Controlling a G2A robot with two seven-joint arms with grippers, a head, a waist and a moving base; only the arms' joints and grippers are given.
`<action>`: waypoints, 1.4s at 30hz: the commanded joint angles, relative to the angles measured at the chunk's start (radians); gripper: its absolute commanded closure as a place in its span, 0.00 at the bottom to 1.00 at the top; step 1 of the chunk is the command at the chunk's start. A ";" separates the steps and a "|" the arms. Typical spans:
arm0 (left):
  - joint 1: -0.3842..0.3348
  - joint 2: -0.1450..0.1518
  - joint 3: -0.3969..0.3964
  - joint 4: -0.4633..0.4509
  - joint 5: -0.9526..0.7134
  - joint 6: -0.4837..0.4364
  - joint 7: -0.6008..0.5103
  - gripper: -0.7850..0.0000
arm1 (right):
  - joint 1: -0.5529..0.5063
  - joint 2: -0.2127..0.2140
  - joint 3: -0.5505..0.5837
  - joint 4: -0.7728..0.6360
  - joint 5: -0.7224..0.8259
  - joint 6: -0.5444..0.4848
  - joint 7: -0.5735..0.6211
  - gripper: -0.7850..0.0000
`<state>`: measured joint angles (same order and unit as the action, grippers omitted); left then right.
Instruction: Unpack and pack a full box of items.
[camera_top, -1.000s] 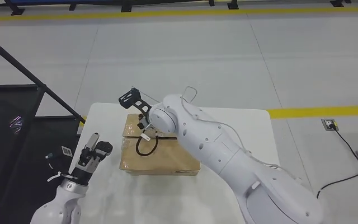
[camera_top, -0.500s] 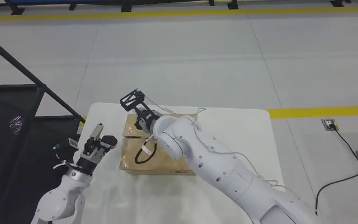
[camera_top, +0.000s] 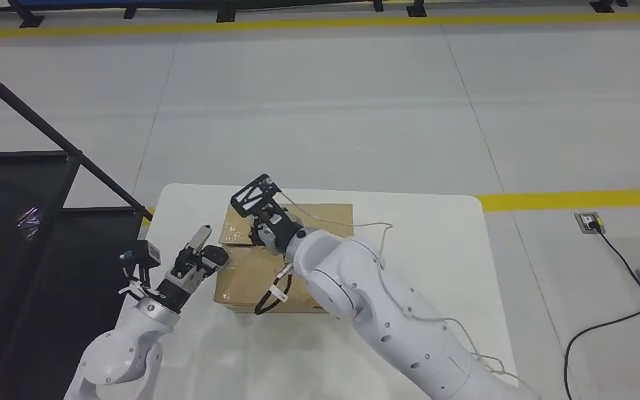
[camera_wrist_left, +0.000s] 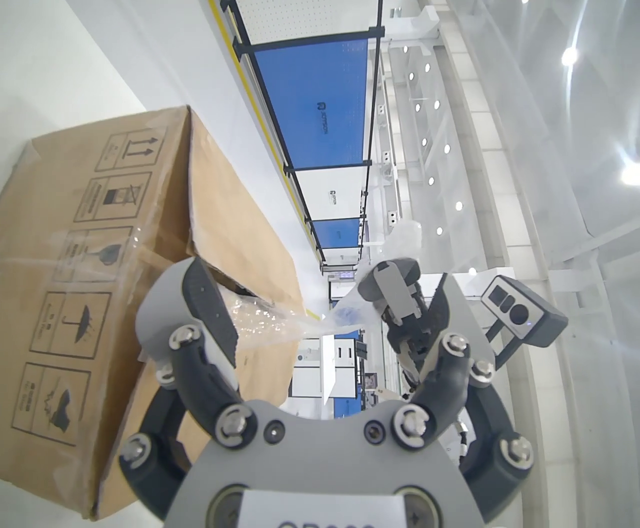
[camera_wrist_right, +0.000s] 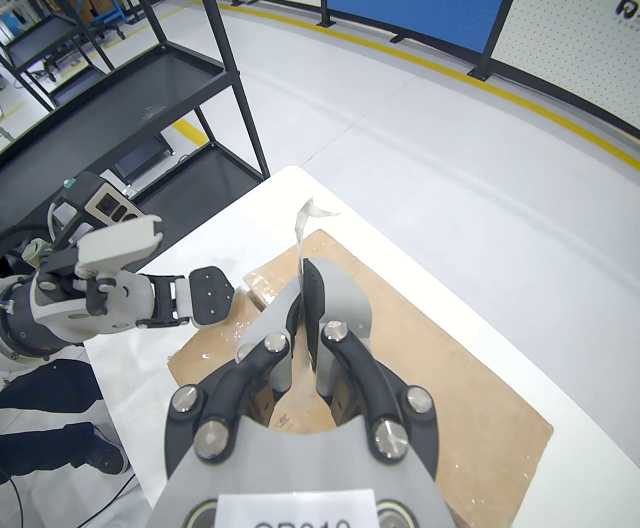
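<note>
Right end effector (camera_wrist_right: 305, 280), wrist view: clamped on clear strip (camera_wrist_right: 302, 235), maybe tape; left end effector (camera_wrist_left: 320, 297) apart beside box (camera_wrist_right: 425, 360).

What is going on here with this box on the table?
The robot is at the start of unpacking. Its right hand is shut on a strip of clear tape that rises from the top of the cardboard box on the white table. The left hand is open beside one end of the box. The flaps look closed; nothing is out yet.

Factory hall: yellow floor lines (camera_top: 560, 200), pegboard partitions (camera_wrist_right: 560, 65)
</note>
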<state>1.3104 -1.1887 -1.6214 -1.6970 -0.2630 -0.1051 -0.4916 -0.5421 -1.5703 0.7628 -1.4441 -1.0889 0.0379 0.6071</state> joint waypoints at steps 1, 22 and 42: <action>-0.005 0.000 0.008 0.003 0.006 -0.004 -0.006 0.00 | -0.008 -0.003 0.002 -0.002 -0.005 0.004 -0.034 1.00; 0.032 0.010 -0.077 0.077 -0.147 -0.046 -0.061 0.00 | -0.006 -0.049 -0.005 0.003 -0.018 -0.021 -0.170 1.00; -0.052 0.014 -0.012 0.150 -0.157 -0.011 -0.117 0.00 | -0.018 -0.076 0.012 0.000 -0.021 -0.089 -0.180 1.00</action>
<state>1.2584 -1.1750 -1.6346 -1.5504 -0.4187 -0.1158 -0.6082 -0.5561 -1.6461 0.7729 -1.4418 -1.1092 -0.0431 0.4281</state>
